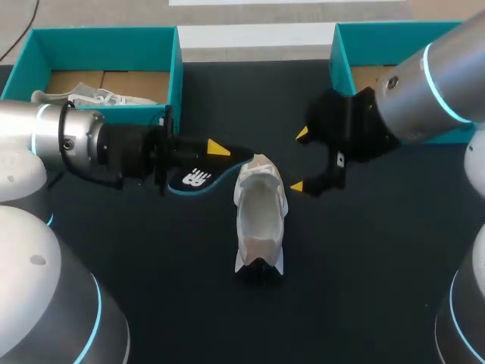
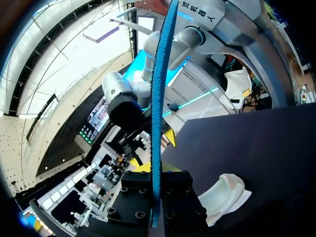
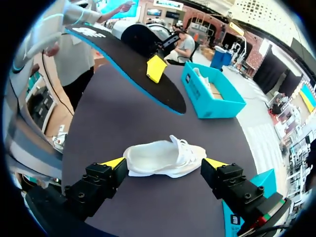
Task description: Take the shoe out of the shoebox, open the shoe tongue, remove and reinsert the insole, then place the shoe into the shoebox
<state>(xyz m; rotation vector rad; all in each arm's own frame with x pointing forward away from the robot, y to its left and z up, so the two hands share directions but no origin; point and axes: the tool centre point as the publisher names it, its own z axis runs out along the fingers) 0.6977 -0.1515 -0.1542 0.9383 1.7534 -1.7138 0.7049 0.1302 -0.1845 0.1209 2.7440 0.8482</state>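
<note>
Head view, left claw (image 1: 212, 162): pinching the insole (image 1: 198, 177) by one end. The insole is tilted above the counter (image 1: 364, 265), its free end just left of the shoe.
Head view, shoe (image 1: 260, 220): upright mid-counter, mouth wide open, well apart from both boxes.
Head view, right claw (image 1: 300, 160): spread, just right of the shoe, not touching it.
Head view, boxes: the left box (image 1: 179, 72) holds a second shoe (image 1: 83, 97). The right box (image 1: 339, 57) is at far right, its inside mostly hidden.
Left wrist, insole (image 2: 159, 108): edge-on, clamped between the fingers, with the shoe (image 2: 224, 195) beside and below.
Right wrist, shoe (image 3: 165, 157): ahead of the spread fingers, with the insole (image 3: 128, 64) aloft beyond it.
Progress: shoe out, tongue apparently opened, insole out. Left to do, by my reading: reinsert the insole and rebox the shoe.
Surface: dark, matte and flat, showing on every side of the shoe.
</note>
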